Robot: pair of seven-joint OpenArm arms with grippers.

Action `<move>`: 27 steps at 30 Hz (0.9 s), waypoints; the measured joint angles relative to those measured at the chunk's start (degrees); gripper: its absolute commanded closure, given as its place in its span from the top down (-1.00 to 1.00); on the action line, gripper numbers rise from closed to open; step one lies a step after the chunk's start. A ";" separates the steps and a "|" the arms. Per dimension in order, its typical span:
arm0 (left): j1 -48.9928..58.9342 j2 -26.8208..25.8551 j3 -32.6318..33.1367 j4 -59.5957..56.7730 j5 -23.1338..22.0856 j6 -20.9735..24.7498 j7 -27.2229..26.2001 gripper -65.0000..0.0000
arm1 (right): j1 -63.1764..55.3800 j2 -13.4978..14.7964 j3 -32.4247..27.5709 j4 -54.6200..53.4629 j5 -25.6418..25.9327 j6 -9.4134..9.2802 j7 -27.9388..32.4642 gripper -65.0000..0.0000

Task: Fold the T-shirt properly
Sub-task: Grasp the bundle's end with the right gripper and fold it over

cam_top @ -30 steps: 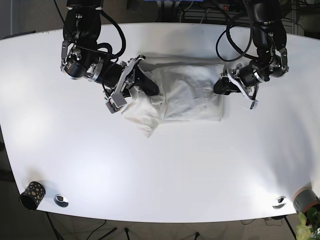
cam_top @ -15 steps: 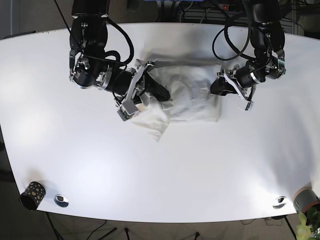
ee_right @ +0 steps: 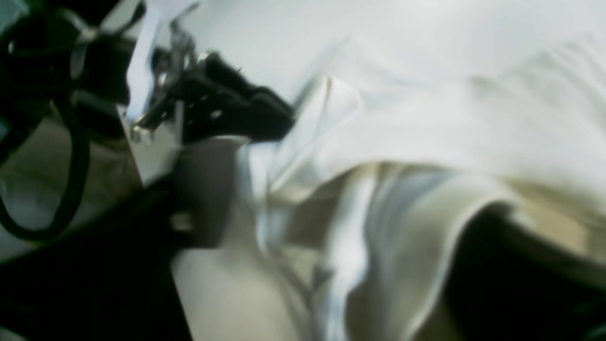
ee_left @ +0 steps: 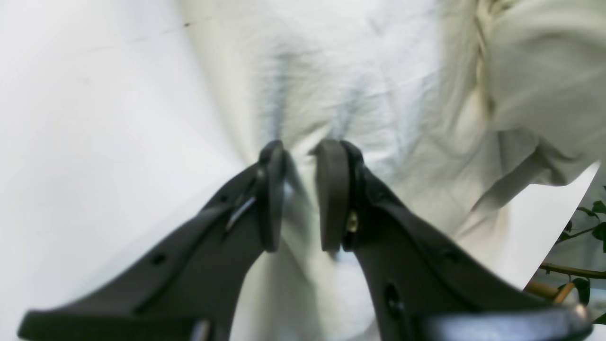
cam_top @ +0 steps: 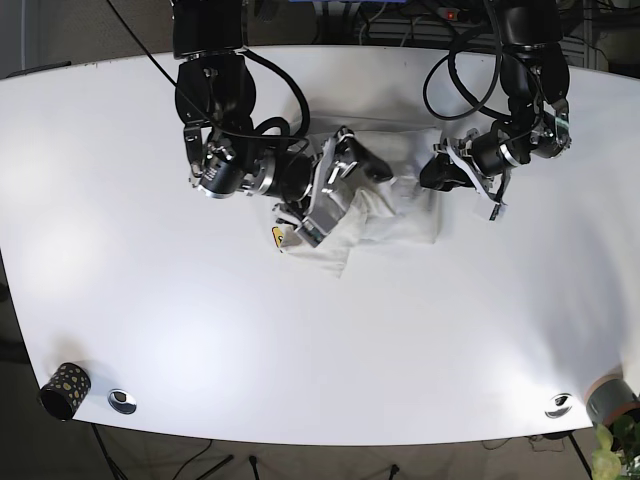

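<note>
The white T-shirt (cam_top: 410, 222) lies bunched at the middle back of the white table (cam_top: 300, 340). My right gripper (cam_top: 372, 168) is over the shirt's middle. It is letting go of a lifted fold of cloth that drapes down to a point (cam_top: 335, 262). Its view is blurred and filled with hanging cloth (ee_right: 426, 118), and its own fingers show wide apart. My left gripper (cam_top: 432, 178) is at the shirt's right edge. In its own view the left gripper (ee_left: 300, 189) pinches the cloth (ee_left: 378, 71), and creases run out from the pads. The left gripper also shows in the right wrist view (ee_right: 246, 113).
A dark patterned cup (cam_top: 65, 390) stands at the front left corner, with a metal disc (cam_top: 122, 401) beside it. Another disc (cam_top: 558, 404) and a potted plant (cam_top: 612, 420) are at the front right. Cables hang behind the table's far edge.
My right arm has swept to the right, carrying the shirt's left part over its body toward the left gripper. The left gripper has edged slightly left and still holds the right edge.
</note>
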 measured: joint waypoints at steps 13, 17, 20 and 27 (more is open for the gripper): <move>-1.60 0.09 0.00 0.04 0.83 0.00 1.77 -0.65 | -1.07 -0.26 -7.93 5.38 -8.35 0.04 -0.07 0.74; -1.57 0.15 -0.04 0.11 0.74 0.00 1.70 -0.65 | -3.43 1.07 -6.47 11.39 -7.96 0.20 0.44 0.73; -1.99 0.17 -0.04 0.11 0.92 0.00 2.03 -0.65 | -4.68 2.64 -5.99 12.15 -8.28 0.17 0.39 0.73; -2.54 0.20 -0.04 0.09 1.42 0.00 2.21 -0.65 | -9.20 5.55 -3.48 15.93 -8.13 0.20 -0.37 0.73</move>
